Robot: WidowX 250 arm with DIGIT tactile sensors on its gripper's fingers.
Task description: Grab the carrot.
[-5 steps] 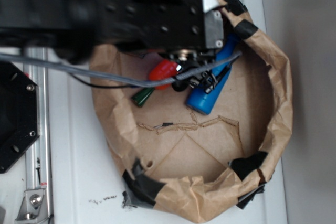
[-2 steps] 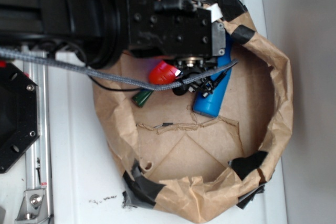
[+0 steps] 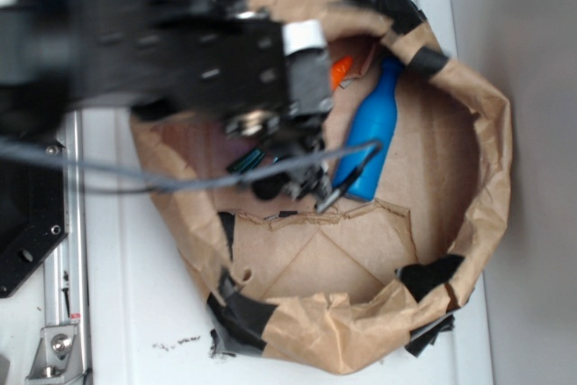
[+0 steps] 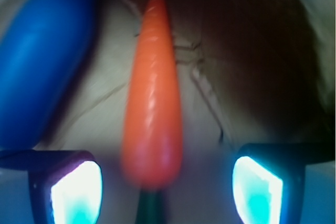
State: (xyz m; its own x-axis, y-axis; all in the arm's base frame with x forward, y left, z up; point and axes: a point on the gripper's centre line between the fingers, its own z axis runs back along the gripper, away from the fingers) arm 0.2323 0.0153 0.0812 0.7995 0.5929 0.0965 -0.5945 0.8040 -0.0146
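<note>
The carrot is a glossy orange taper lying lengthwise between my fingers, its dark green stem nearest the camera. My gripper is open, and both glowing pads stand apart from the carrot's sides. From the exterior, the blurred black arm covers most of the carrot. Only its orange tip and green stem show. The fingers themselves are hidden under the arm there.
A blue bottle lies just right of the carrot, also visible as the blue bottle in the wrist view. Both rest in a crumpled brown paper bag patched with black tape. A grey cable crosses the bag.
The arm has swung left and lower over the bag and is motion-blurred. The bottle's neck and the carrot's orange tip are now uncovered. The bag's left wall has shifted left.
</note>
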